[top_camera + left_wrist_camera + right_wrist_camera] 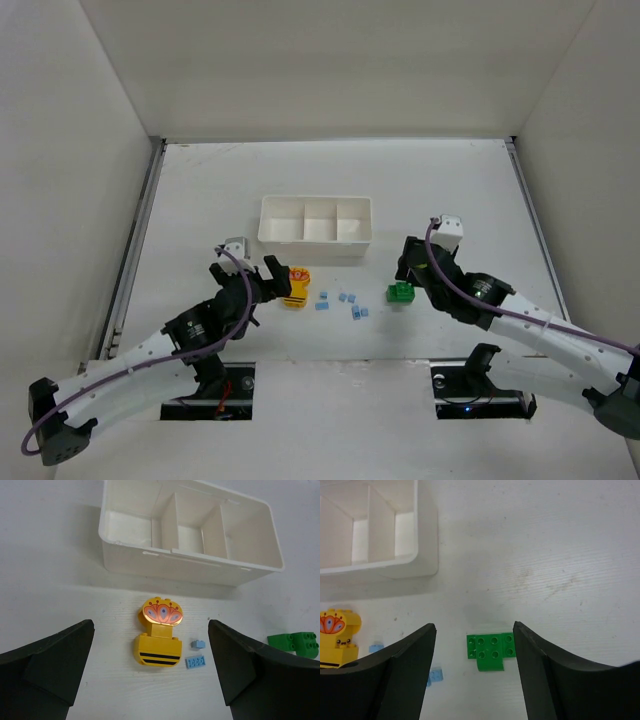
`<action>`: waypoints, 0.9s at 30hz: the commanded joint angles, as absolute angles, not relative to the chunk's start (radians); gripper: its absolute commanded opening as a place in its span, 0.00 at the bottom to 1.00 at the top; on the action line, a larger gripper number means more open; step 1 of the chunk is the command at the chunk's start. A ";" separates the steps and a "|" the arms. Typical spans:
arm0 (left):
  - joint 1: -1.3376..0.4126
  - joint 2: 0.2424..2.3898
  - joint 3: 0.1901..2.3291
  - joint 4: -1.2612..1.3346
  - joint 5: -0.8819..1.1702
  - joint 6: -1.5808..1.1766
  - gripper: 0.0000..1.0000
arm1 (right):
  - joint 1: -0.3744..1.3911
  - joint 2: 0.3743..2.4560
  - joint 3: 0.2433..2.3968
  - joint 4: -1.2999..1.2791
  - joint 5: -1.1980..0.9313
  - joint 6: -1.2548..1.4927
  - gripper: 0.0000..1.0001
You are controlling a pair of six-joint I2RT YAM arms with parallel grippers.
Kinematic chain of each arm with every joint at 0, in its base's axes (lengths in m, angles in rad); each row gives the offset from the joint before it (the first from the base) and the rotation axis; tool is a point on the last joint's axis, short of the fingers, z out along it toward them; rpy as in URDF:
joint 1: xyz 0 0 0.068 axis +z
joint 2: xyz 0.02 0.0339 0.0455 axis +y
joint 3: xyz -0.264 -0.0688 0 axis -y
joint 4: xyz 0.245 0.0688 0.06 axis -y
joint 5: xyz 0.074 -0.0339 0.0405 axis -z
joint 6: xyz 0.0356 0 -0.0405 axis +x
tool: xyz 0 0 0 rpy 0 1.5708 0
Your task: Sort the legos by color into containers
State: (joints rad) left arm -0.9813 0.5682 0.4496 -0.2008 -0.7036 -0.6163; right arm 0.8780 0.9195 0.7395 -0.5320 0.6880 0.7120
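Overhead view first: the white tray [315, 248], three compartments in a row, sits at the middle of the counter [200, 200]. Every brick I can see is out on the counter, in a line just below it in the frame.

Left of centre, the left gripper [275, 282] is reaching in, jaws spread as wide as they go and holding nothing. Its wrist camera shows the yellow brick [157, 650] lying in the gap between the two dark jaws. It has a flowery print at its top end and black stripes at its bottom end, and there's clear counter to the left of it. The tray fills the top of that frame.

Just right of the yellow one, the small blue bricks [357, 313] are scattered loosely at lower centre of the overhead view, near one another but apart.

Over to the right, the right gripper [474, 628] has its jaws parted too, and empty. The green brick [490, 650] lies studs up on the counter in the opening between them, nearer the right-hand jaw in the wrist view. The jaws hang well above it, and neither seems to touch it. A corner of the tray shows at the upper left of that frame, well apart from the green brick.
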 commanded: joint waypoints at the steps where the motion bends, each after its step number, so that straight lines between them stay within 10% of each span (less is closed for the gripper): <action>1: -0.992 0.563 0.431 -0.140 -0.690 -0.607 1.00 | 0.874 0.914 0.787 -0.587 0.724 0.741 0.67; 11: -1.051 0.581 0.431 0.089 -0.647 -0.551 1.00 | 0.817 0.885 0.785 -0.614 0.690 0.730 0.13; 20: -1.142 0.799 0.584 0.164 -0.627 -0.465 1.00 | 0.826 0.801 0.721 -0.650 0.663 0.770 0.37; 21: -1.145 0.833 0.609 0.173 -0.627 -0.442 0.91 | 0.828 0.801 0.709 -0.650 0.657 0.778 0.41; 23: -1.125 0.903 0.665 0.178 -0.620 -0.404 0.40 | 0.829 0.799 0.684 -0.644 0.646 0.784 0.47; 27: -1.104 1.041 0.774 0.137 -0.621 -0.403 0.17 | 0.832 0.818 0.643 -0.600 0.604 0.781 0.50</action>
State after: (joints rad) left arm -1.1164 0.9909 0.6914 0.1093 -0.6220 -0.4435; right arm 0.8200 0.8112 0.6632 -0.6285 0.6407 0.7681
